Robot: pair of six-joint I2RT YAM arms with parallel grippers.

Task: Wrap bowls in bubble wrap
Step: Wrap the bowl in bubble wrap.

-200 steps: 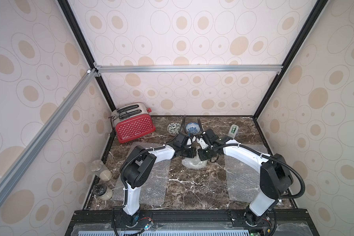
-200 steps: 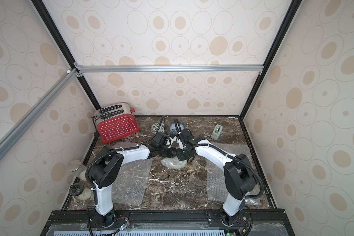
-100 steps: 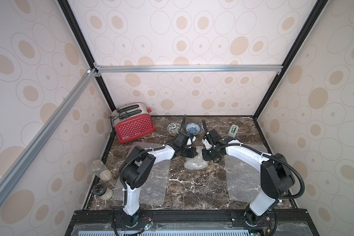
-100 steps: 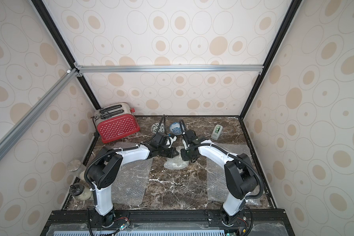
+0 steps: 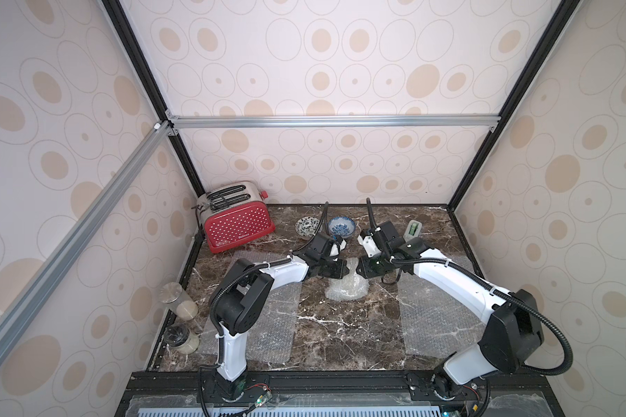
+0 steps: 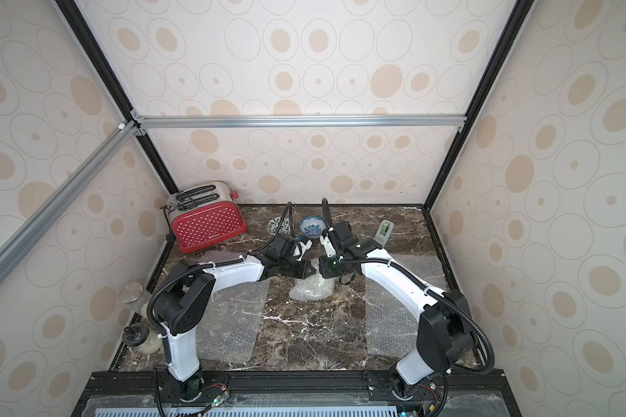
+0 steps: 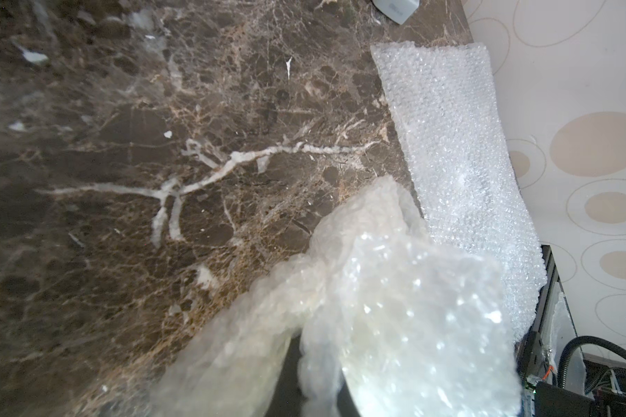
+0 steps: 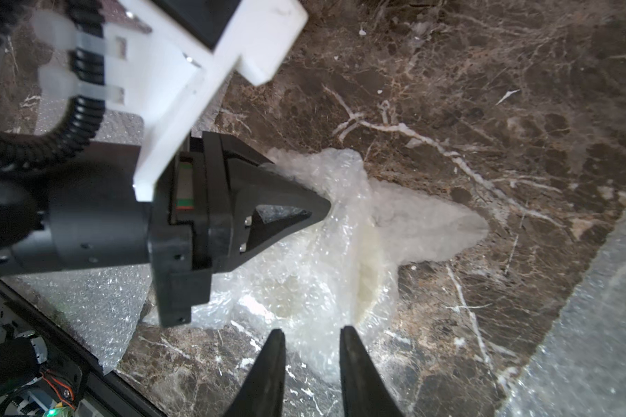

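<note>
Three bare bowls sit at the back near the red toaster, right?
Not quite. Only two bare bowls sit at the back near the red toaster: the leaf-patterned bowl and the blue-patterned bowl. Both top views show it.

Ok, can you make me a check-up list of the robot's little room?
Surface: dark brown marble tabletop, white-veined.
Job's things: cream bowl bundled in crumpled clear bubble wrap, centre; white black-leaf bowl and blue-patterned bowl unwrapped at back; two flat bubble wrap sheets, one by each arm.
Clutter: red metal toaster, two glass jars, green-and-white tape dispenser.
Grippers: left gripper shut on the bubble wrap; right gripper open, empty.
Cables: black ribbed hoses loop from both arms.
Surroundings: circle-patterned cream walls, aluminium frame bars.
</note>
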